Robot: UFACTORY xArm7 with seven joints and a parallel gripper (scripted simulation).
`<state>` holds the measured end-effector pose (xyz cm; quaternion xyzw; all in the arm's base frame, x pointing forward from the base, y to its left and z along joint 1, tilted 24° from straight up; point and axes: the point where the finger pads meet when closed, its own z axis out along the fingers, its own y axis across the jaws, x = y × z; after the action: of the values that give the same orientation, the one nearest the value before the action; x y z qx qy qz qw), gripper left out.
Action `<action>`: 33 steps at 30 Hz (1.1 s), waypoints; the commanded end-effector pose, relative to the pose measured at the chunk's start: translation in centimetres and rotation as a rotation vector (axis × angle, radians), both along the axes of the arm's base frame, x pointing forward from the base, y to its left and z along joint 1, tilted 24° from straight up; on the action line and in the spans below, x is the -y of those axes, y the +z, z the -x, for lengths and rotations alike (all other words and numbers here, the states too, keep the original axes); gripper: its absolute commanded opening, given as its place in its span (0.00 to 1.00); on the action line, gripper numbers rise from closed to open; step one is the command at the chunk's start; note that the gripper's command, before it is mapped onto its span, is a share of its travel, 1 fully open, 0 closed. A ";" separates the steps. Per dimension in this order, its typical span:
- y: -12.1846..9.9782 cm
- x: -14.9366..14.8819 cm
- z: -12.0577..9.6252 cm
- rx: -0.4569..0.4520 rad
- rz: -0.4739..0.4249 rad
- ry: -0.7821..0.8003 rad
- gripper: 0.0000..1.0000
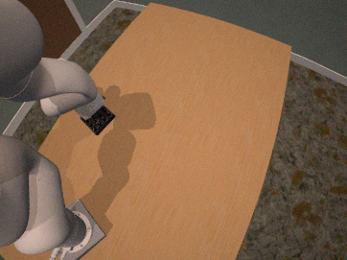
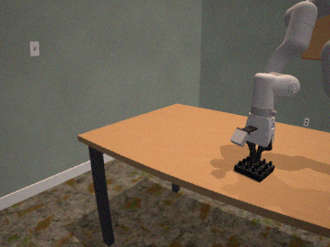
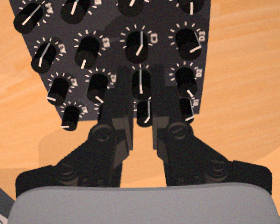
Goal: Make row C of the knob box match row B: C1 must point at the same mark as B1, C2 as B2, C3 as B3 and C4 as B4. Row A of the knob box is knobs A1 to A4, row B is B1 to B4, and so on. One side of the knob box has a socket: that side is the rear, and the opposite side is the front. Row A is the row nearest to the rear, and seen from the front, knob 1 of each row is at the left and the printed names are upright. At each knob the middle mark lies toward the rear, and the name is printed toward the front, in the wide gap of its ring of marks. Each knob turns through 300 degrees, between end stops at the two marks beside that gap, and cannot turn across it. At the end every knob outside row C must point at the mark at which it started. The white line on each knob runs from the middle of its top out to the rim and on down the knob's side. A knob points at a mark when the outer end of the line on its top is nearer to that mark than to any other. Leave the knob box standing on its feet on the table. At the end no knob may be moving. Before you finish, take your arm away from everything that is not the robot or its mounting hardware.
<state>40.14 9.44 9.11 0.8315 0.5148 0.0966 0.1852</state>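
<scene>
In the top view, the arm's base plate (image 1: 99,229) sits at about 7 o'clock on the wooden surface (image 1: 201,106). The knob box (image 1: 99,120) lies toward 9 o'clock, close to the surface's left edge and partly under the wrist, and the wrist's shadow falls to its right.

In the exterior view, the knob box (image 2: 254,169) stands flat near the right-hand part of the surface. The arm (image 2: 266,97) comes straight down on it, and your gripper (image 2: 255,155) points down into the knobs.

Through the wrist camera, the box (image 3: 160,11) fills the upper half of the picture, with its knobs in four rows of four. The left finger (image 3: 120,100) and the right finger (image 3: 164,100) reach up from 6 o'clock and straddle the third column from the left. Your gripper (image 3: 141,77) is clenched on the knob (image 3: 141,83) in the third row from the far edge. That knob's white line runs roughly along 12 to 6 o'clock in this view. Some of the printed names are large enough to read, so you can tell from here which letter that column carries.
</scene>
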 end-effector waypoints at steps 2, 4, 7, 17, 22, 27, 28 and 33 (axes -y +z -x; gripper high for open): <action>0.1 -0.1 -0.1 0.002 0.000 0.001 0.08; 0.1 -0.1 -0.1 0.002 0.000 0.001 0.08; 0.1 -0.1 -0.1 0.002 0.000 0.001 0.08; 0.1 -0.1 -0.1 0.002 0.000 0.001 0.08; 0.1 -0.1 -0.1 0.001 0.001 0.004 0.08; 0.1 -0.1 -0.1 0.000 0.003 0.010 0.08; 0.1 -0.1 -0.1 -0.001 0.004 0.013 0.08; 0.1 -0.1 -0.1 -0.006 0.012 0.034 0.08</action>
<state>40.13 9.44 9.11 0.8261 0.5233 0.0947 0.1862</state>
